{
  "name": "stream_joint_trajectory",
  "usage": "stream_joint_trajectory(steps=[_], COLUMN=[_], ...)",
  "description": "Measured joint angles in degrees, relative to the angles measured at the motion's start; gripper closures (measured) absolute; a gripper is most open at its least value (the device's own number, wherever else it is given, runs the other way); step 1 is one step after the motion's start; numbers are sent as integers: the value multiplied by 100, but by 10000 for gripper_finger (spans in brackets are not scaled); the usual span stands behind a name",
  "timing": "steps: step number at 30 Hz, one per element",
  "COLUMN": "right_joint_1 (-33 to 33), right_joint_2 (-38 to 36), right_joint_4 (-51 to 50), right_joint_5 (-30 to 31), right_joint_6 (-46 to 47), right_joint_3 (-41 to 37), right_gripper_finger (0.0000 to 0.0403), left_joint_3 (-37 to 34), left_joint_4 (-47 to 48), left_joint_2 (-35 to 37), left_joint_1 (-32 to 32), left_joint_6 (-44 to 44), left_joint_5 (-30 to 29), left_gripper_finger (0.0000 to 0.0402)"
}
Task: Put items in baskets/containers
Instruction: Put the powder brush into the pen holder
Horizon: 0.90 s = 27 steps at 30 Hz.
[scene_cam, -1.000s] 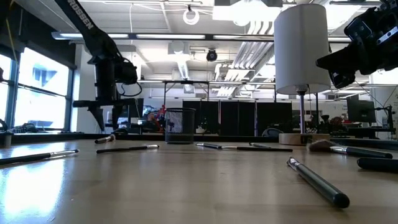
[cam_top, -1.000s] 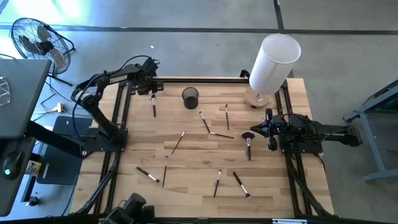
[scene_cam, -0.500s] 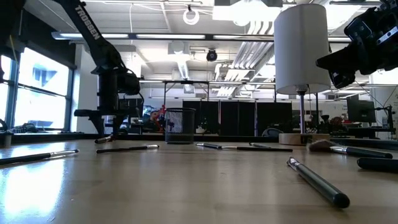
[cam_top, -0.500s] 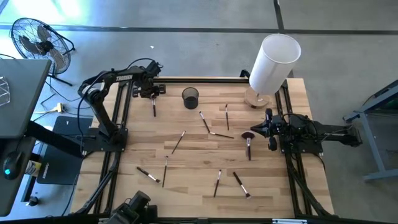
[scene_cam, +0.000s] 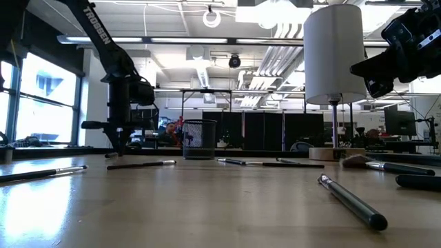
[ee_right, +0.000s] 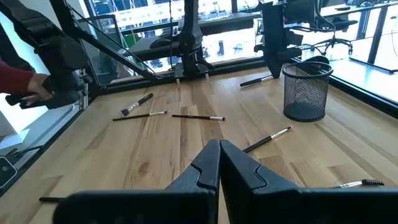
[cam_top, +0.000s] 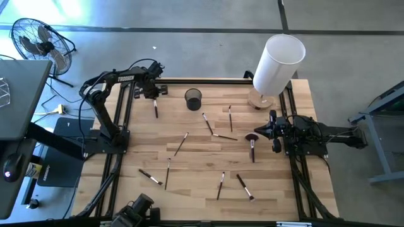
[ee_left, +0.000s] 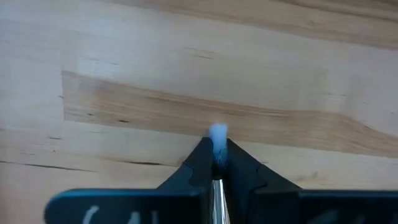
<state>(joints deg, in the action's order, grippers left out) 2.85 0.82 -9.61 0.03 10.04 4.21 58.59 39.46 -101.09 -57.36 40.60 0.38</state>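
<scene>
white-tipped brush (ee_left: pixel 217 134) with silvery ferrule, pinched between the left gripper (ee_left: pixel 214 163) fingers

A robotics lab in an open-plan industrial hall: a wooden workbench (cam_top: pixel 202 157) on a bare concrete floor (cam_top: pixel 189 16), exposed ceiling ducts (scene_cam: pixel 275 45) and strip lights overhead, rows of desks with monitors (scene_cam: pixel 396 122) behind, tall windows (scene_cam: pixel 41 103), and a floor fan (cam_top: pixel 39 39) nearby.

**Table from above**

You see the left gripper (cam_top: pixel 154 94) at the far-left edge over a brush (cam_top: pixel 156 108), near the black mesh cup (cam_top: pixel 193 98). Other brushes lie scattered. The right gripper (cam_top: pixel 261 132) waits beside the reddish-headed brush (cam_top: pixel 252 144).
</scene>
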Motion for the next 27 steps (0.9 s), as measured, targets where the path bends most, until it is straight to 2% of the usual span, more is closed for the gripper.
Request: stream_joint_trajectory(steps=[5, 9, 13, 18, 22, 27], right_joint_1=[0, 1, 1, 2, 2, 0], right_joint_2=[1, 1, 1, 2, 2, 0], right_joint_4=[0, 0, 5, 26, 28, 33], right_joint_5=[0, 0, 0, 0, 0, -2], right_joint_6=[-1, -2, -1, -2, -2, -2], right_joint_3=[0, 1, 0, -2, -2, -2], right_gripper_finger=[398, 398, 398, 398, 398, 398], left_joint_3=[-15, -39, -33, -26, -24, -13], left_joint_4=[30, -32, -375, -1318, -2126, -2884], left_joint_2=[111, 616, 1357, 2242, 2780, 2976], left_joint_1=[157, 589, 1147, 1852, 2296, 2744], left_joint_6=[115, 137, 315, 333, -35, -1152], left_joint_5=[40, 186, -216, -945, -1324, -1104], left_gripper_finger=[394, 394, 397, 397, 397, 398])
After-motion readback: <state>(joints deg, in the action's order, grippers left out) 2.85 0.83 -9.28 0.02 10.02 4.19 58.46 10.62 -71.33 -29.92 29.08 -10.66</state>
